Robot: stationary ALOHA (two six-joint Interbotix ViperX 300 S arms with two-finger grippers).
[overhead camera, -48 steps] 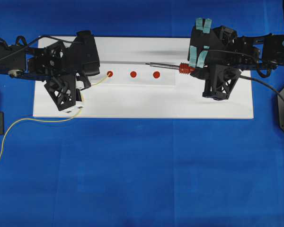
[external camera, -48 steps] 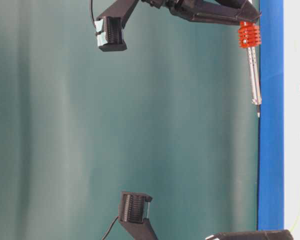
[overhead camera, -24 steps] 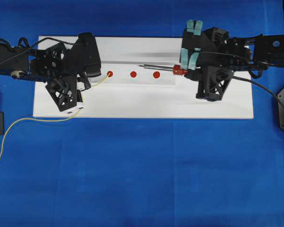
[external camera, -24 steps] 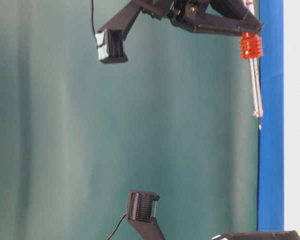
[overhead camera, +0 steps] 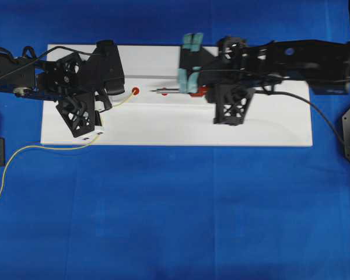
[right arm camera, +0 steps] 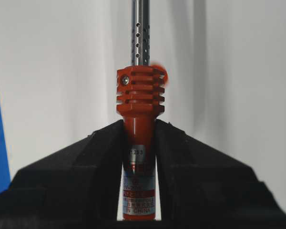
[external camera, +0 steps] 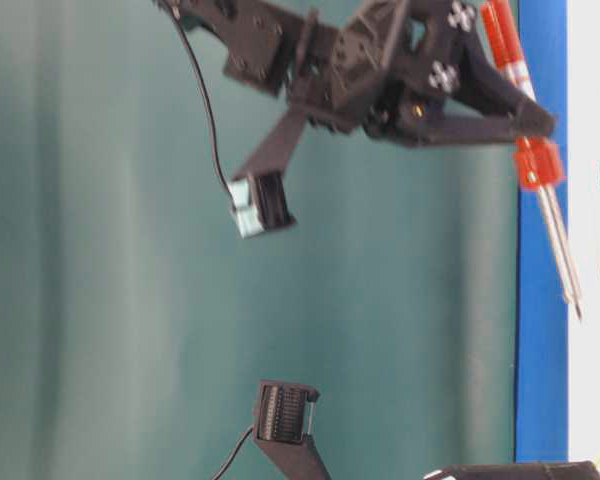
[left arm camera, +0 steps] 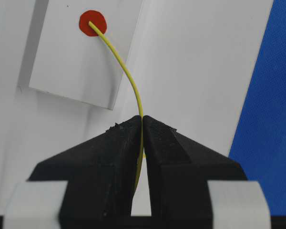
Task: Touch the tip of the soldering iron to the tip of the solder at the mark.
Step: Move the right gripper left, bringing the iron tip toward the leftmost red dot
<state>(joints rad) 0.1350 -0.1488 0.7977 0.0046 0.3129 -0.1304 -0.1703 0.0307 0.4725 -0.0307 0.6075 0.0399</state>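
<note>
Overhead exterior: left tool (overhead camera: 112,96) at the left end of the white board (overhead camera: 268,131) on the blue desk (overhead camera: 175,210), pressed together on the solder (overhead camera: 23,153). Yellow wire trailing off left across the desk, its short free end running right and slightly up from the tool. Tip of the solder (overhead camera: 133,92) resting on the leftmost red mark (overhead camera: 135,91). Left wrist view: same pinch, wire (left arm camera: 126,76) curving up to the red dot (left arm camera: 92,22), end touching it.

Further right, tip of the soldering iron (overhead camera: 158,91) pointing left, near the mark but apart from it. Soldering iron (overhead camera: 184,91) held up with long axis left-right along the board, cord end to the right. Right tool (overhead camera: 205,88) clamped on the orange-red handle.

Right wrist view: handle (right arm camera: 139,143) pinched between black fingers (right arm camera: 86,171), perforated metal shaft pointing straight away. Handle label partly readable: "IN CHINA" at the bottom, other lines too small to read.
</note>
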